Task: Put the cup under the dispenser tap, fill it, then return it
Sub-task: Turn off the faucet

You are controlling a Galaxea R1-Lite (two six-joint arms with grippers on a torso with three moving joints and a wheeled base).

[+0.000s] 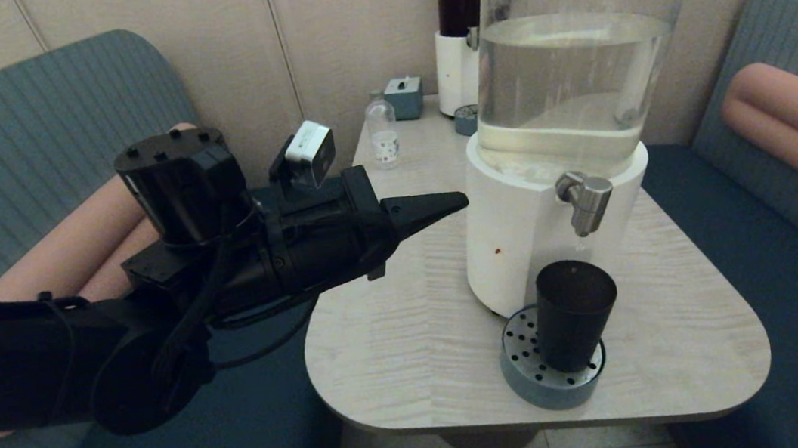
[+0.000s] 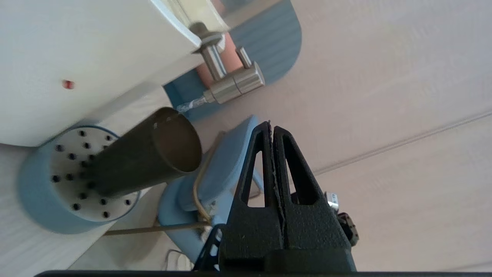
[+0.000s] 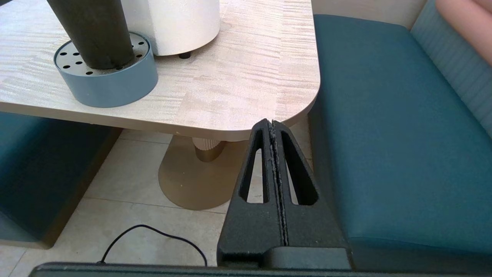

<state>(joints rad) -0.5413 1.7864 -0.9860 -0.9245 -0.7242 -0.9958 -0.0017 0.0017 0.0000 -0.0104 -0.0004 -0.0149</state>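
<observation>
The dark tapered cup (image 1: 574, 313) (image 2: 146, 154) (image 3: 92, 32) stands upright on a round blue drip tray (image 1: 521, 384) (image 2: 36, 200) (image 3: 115, 86), straight below the brushed-silver tap (image 1: 585, 199) (image 2: 230, 82) of the big clear-tank dispenser (image 1: 577, 65). A thin stream of water runs from the nozzle into the cup in the left wrist view. My left gripper (image 1: 459, 203) (image 2: 270, 125) is shut and empty, held level above the table to the left of the dispenser's white base (image 1: 515, 240). My right gripper (image 3: 271, 122) is shut and empty, low beside the table's near right corner.
A slim dark-liquid dispenser (image 1: 459, 19), a small clear bottle (image 1: 382, 131), a little blue box (image 1: 404, 96) and a second small drip tray (image 1: 465, 119) stand at the table's far end. Teal bench seats (image 3: 384, 115) flank the table (image 1: 397, 331). A cable (image 3: 153, 232) lies on the floor.
</observation>
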